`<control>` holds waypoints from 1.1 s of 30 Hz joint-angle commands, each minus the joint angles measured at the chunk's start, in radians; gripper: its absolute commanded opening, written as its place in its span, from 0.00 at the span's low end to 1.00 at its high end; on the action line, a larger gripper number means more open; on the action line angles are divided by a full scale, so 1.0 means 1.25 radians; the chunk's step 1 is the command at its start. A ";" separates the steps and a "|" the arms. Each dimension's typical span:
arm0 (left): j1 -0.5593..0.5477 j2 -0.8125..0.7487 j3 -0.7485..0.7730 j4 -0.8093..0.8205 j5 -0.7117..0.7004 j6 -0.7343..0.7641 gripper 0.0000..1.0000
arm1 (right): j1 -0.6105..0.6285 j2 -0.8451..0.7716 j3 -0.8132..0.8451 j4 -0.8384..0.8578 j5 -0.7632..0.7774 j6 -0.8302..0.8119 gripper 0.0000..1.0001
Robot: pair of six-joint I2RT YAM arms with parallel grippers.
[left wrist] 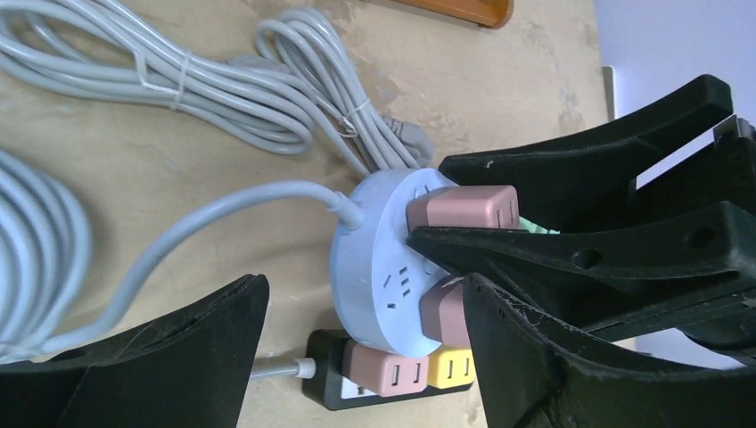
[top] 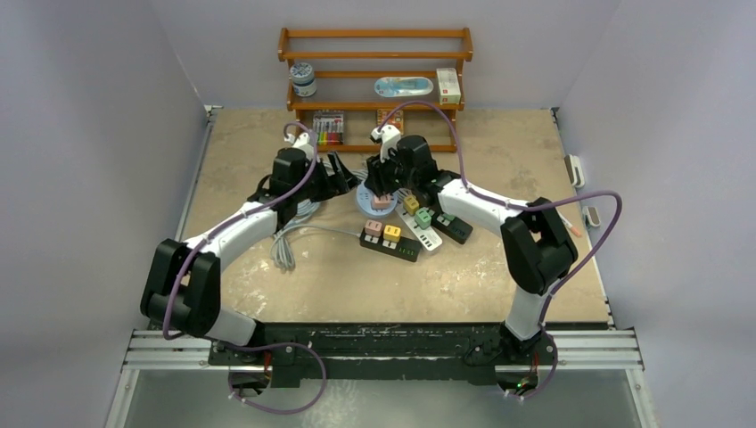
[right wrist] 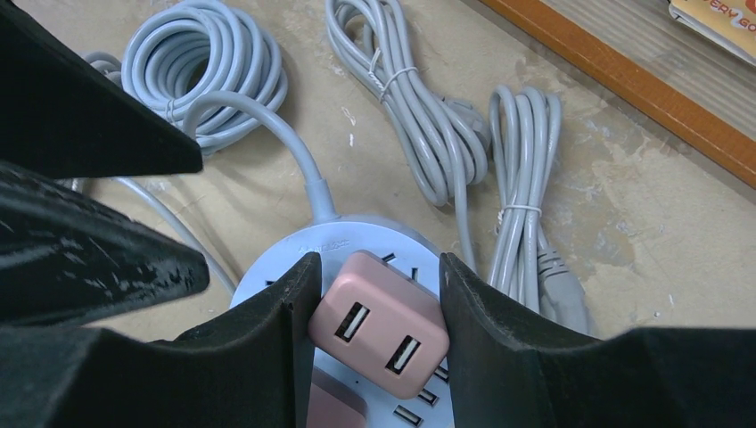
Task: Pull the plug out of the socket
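My left jaws stand open astride the round socket (left wrist: 370, 259), not yet squeezing it. My right jaws grip the pink plug (right wrist: 379, 325), seated between them in the socket's top; I judge the pull runs at a slant, straight out from the socket's tilted face.

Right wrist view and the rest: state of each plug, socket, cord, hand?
right hand: shut on pink plug
pink plug: seated in round socket
round socket: lifted off the table, tilted
left hand: open, straddling round socket
second pink plug: plugged into round socket
yellow plug: plugged into black strip
third pink plug: same strip
spare cords: coiled, tied
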State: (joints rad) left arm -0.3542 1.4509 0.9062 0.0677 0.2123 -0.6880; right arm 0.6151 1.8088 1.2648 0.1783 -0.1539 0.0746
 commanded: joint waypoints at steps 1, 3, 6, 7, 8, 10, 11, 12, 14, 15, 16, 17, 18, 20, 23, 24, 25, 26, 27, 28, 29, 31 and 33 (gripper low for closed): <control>-0.010 0.027 -0.023 0.100 0.079 -0.069 0.79 | -0.008 -0.055 0.061 0.081 -0.015 0.022 0.00; -0.018 0.035 -0.034 0.102 0.072 -0.076 0.78 | -0.010 -0.052 0.077 0.078 -0.016 0.025 0.00; -0.028 0.053 -0.051 0.133 0.058 -0.097 0.78 | -0.009 -0.049 0.094 0.077 -0.033 0.032 0.00; -0.030 0.062 -0.053 0.140 0.050 -0.102 0.78 | -0.009 -0.051 0.094 0.080 -0.043 0.035 0.00; -0.033 0.071 -0.055 0.147 0.042 -0.107 0.78 | -0.009 -0.054 0.093 0.084 -0.054 0.038 0.00; -0.038 0.095 -0.069 0.183 0.036 -0.126 0.78 | -0.010 -0.063 0.086 0.093 -0.073 0.040 0.00; -0.038 0.105 -0.083 0.225 0.046 -0.143 0.78 | -0.010 -0.066 0.083 0.096 -0.079 0.041 0.00; -0.040 0.116 -0.100 0.280 0.056 -0.171 0.78 | -0.009 -0.070 0.082 0.096 -0.082 0.041 0.00; -0.040 0.134 -0.139 0.395 0.070 -0.229 0.77 | -0.010 -0.075 0.078 0.093 -0.089 0.041 0.00; -0.041 0.144 -0.155 0.444 0.069 -0.258 0.76 | -0.010 -0.080 0.074 0.094 -0.100 0.040 0.00; -0.040 0.155 -0.169 0.482 0.065 -0.277 0.72 | -0.010 -0.084 0.069 0.094 -0.111 0.041 0.00; -0.041 0.162 -0.181 0.519 0.061 -0.293 0.61 | -0.009 -0.088 0.064 0.092 -0.125 0.042 0.00; -0.041 0.167 -0.193 0.549 0.057 -0.305 0.34 | -0.009 -0.093 0.059 0.093 -0.135 0.044 0.00; -0.041 0.174 -0.201 0.570 0.049 -0.311 0.00 | -0.010 -0.102 0.051 0.092 -0.146 0.046 0.00; -0.041 0.171 -0.207 0.550 0.015 -0.304 0.00 | -0.010 -0.113 0.043 0.088 -0.151 0.047 0.00; -0.041 0.166 -0.211 0.540 0.000 -0.301 0.00 | -0.010 -0.117 0.042 0.088 -0.145 0.047 0.00; -0.040 0.158 -0.214 0.527 -0.017 -0.293 0.00 | -0.010 -0.121 0.042 0.088 -0.133 0.047 0.00; -0.041 0.151 -0.213 0.508 -0.038 -0.282 0.00 | -0.009 -0.126 0.043 0.091 -0.114 0.046 0.00; -0.040 0.143 -0.210 0.485 -0.056 -0.272 0.00 | -0.009 -0.133 0.045 0.086 -0.100 0.041 0.00; -0.040 0.136 -0.209 0.467 -0.069 -0.262 0.00 | -0.009 -0.140 0.044 0.084 -0.087 0.038 0.00; -0.040 0.129 -0.207 0.455 -0.080 -0.254 0.00 | -0.008 -0.148 0.041 0.085 -0.075 0.036 0.00; -0.041 0.122 -0.202 0.434 -0.096 -0.242 0.00 | -0.011 -0.169 0.022 0.103 -0.115 0.058 0.00; -0.040 0.118 -0.192 0.407 -0.107 -0.229 0.00 | -0.012 -0.189 0.010 0.124 -0.134 0.062 0.00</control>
State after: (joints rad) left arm -0.4225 1.6089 0.6548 0.7017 0.2695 -1.0546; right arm 0.5919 1.7401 1.2671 0.1661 -0.2291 0.0944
